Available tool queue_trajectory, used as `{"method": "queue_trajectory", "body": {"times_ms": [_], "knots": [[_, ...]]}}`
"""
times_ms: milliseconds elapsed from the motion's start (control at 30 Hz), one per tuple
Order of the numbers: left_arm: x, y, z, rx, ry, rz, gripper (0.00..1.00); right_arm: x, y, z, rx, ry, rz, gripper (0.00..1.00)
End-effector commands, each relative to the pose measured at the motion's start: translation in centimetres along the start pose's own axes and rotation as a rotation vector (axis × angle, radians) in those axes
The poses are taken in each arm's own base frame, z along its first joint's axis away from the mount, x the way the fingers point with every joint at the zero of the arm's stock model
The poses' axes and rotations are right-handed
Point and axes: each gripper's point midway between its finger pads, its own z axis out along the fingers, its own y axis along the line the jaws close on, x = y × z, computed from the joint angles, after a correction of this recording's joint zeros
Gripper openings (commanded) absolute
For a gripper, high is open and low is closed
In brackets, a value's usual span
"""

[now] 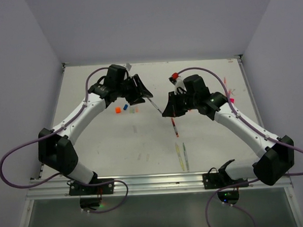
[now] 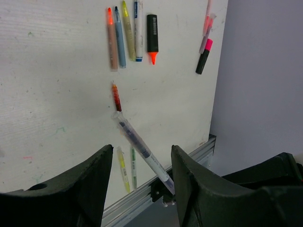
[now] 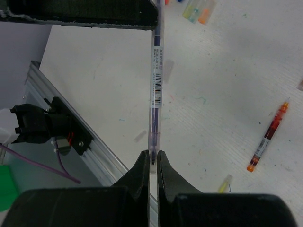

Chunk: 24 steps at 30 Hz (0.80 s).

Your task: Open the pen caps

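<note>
A slim clear pen (image 3: pixel 156 80) with a dark refill hangs in the air between my two grippers. My right gripper (image 3: pixel 152 153) is shut on its clear tip end. The pen (image 2: pixel 142 149) runs through the wide gap of my left gripper (image 2: pixel 142 147), which is open; the pen lies close to its right finger (image 2: pixel 189 175). In the top view the pen (image 1: pixel 154 105) spans from the left gripper (image 1: pixel 142 91) to the right gripper (image 1: pixel 167 108). Loose orange (image 1: pixel 118 109) and blue (image 1: pixel 125 106) pen caps lie on the table under the left arm.
A red pen (image 1: pixel 174 127) lies mid-table, with yellow (image 1: pixel 178 155) and green (image 1: pixel 185 157) pens nearer the front rail (image 1: pixel 160 180). Several pens (image 2: pixel 124 33), an orange-tipped black highlighter (image 2: pixel 152 35) and a pink-capped one (image 2: pixel 204 56) lie at the right side. Grey walls surround the table.
</note>
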Motion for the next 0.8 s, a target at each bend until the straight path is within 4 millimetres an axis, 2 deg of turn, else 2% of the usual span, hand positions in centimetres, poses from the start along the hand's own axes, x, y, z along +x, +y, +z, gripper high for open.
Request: {"method": "queue_trajectory", "body": {"times_ms": [0,200,267,400,500,667,767], "knots": [[-0.4,-1.1,0.1,0.023,0.009,0.009,0.56,-1.5,2.5,-1.6,-0.09,-0.055,-0.023,0.0],[-0.3,-0.4,1.4,-0.002,0.029,0.015,0.55,-2.0,3.6,-2.2,-0.139,-0.072,-0.041,0.0],[-0.2,-0.3,1.6,-0.002,0.033,0.021,0.51,-1.9,3.8,-2.1,-0.153,-0.064,-0.046,0.0],[-0.4,-0.6,1.9,0.015,0.038,0.038,0.09,-1.9,4.2,-1.6,-0.182,-0.031,-0.05,0.0],[-0.3,-0.7,1.7,0.02,0.042,0.045,0.0,-2.1,4.2,-1.3,-0.181,-0.027,-0.054,0.0],[-0.2,-0.9,1.2,0.021,0.029,0.052,0.0,-2.0,3.8,-1.0,-0.166,-0.003,-0.064,0.0],[-0.1,-1.0,0.9,0.019,0.02,0.053,0.0,-2.0,3.7,-0.7,-0.164,0.001,-0.062,0.11]]}}
